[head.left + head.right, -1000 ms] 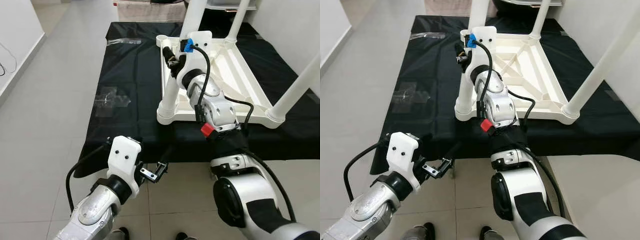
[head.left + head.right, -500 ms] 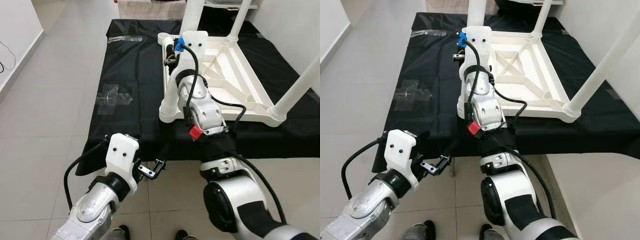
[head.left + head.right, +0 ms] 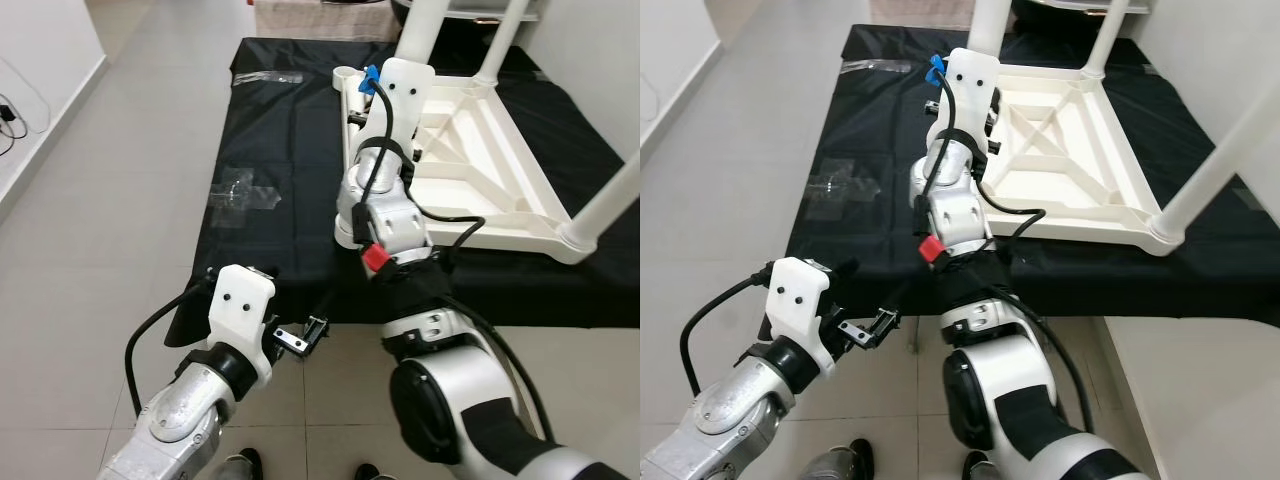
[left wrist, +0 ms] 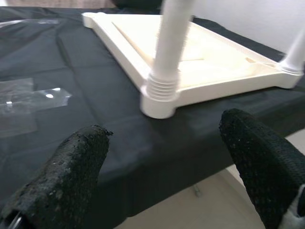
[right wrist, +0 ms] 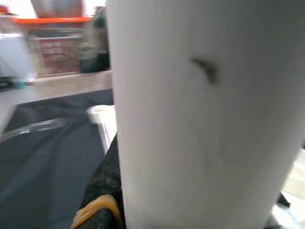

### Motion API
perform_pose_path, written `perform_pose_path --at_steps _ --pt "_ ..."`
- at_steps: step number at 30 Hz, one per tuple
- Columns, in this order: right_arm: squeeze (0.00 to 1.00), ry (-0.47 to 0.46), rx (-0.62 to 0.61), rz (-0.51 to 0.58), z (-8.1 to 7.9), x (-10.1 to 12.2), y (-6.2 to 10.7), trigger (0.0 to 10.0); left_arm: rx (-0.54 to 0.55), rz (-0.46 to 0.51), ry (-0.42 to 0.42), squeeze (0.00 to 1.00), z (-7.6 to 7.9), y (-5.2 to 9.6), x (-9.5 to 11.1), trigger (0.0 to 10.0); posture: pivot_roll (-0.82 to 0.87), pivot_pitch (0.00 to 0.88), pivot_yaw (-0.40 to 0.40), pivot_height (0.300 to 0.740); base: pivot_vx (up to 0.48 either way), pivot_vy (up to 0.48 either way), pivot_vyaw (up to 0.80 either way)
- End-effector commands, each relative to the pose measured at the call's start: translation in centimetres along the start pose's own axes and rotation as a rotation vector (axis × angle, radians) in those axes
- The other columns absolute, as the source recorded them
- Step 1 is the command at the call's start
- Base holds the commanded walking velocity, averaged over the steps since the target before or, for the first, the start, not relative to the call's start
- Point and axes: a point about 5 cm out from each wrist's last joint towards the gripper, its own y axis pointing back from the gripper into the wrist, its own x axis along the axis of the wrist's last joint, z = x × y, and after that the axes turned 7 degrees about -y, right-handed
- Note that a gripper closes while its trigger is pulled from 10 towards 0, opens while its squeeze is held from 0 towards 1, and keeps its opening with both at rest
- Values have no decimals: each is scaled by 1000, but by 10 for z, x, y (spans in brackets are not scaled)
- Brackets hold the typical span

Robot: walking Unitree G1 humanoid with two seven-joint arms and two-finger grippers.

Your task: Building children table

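Observation:
A white children's table [image 3: 500,160] lies upside down on a black cloth [image 3: 280,140]. Its legs point up. The near left leg [image 4: 169,43] stands in its corner socket with a ribbed collar. My right gripper [image 3: 375,105] reaches forward and is shut on this leg [image 5: 190,119], well above the socket, with a black finger [image 5: 102,191] against it. My left gripper [image 3: 305,338] hangs low over the tiles, just before the cloth's near edge. It is open, and its fingers [image 4: 71,171] are wide apart with nothing between them.
Two more legs rise at the far right [image 3: 508,30] and the near right [image 3: 610,195]. A round socket [image 3: 347,73] sits at the far left corner. Clear plastic scraps [image 3: 240,190] lie on the cloth. Grey tile floor [image 3: 90,200] stretches to the left, up to a white wall.
The whole view has shifted a little. My right forearm and elbow have swung to the left while the gripper stays on the leg. The left gripper has hardly moved.

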Motion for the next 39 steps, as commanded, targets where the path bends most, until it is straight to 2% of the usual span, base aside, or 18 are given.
perform_pose_path --at_steps 1,5,7,9,13,19,20,24,28,30,34,39 --pt "0 190 -220 -225 30 -65 4 10000 9 -19 -12 0 -3 0 -5 10000 122 238 -79 740 0 0 0" --pt "0 204 -283 -261 22 -72 17 10000 16 -18 -20 0 -5 -1 -5 10000 123 231 -83 740 0 0 0" --pt "0 204 -283 -261 22 -72 17 10000 16 -18 -20 0 -5 -1 -5 10000 123 231 -83 740 0 0 0" --pt "0 160 -312 -326 15 -78 24 10000 18 -17 -21 0 -5 -1 -5 10000 129 227 -84 740 0 0 0" --pt "0 121 -343 -384 14 -80 25 10000 15 -18 -20 0 -4 0 -5 10000 131 225 -87 740 0 0 0" --pt "0 51 -426 -441 25 -81 15 10000 10 -17 -21 0 -3 -1 -6 10000 130 215 -87 740 0 0 0" --pt "0 49 -450 -445 31 -84 12 10000 9 -16 -22 0 -3 -1 -6 10000 131 214 -84 740 0 0 0" --pt "0 54 -466 -442 36 -85 10 10000 8 -15 -24 0 -4 -1 -6 10000 131 214 -84 740 0 0 0" --pt "0 64 -510 -456 54 -97 8 10000 6 -16 -29 0 -5 -1 -6 10000 124 215 -80 740 0 0 0" --pt "0 76 -516 -453 58 -100 8 10000 6 -16 -29 0 -6 -1 -6 10000 124 216 -80 740 0 0 0" --pt "0 86 -503 -454 58 -105 14 10000 4 -16 -30 0 -6 -1 -6 10000 125 220 -77 740 0 0 0" --pt "0 77 -436 -449 45 -109 29 10000 4 -15 -33 0 -6 -1 -6 10000 127 222 -72 740 0 0 0"
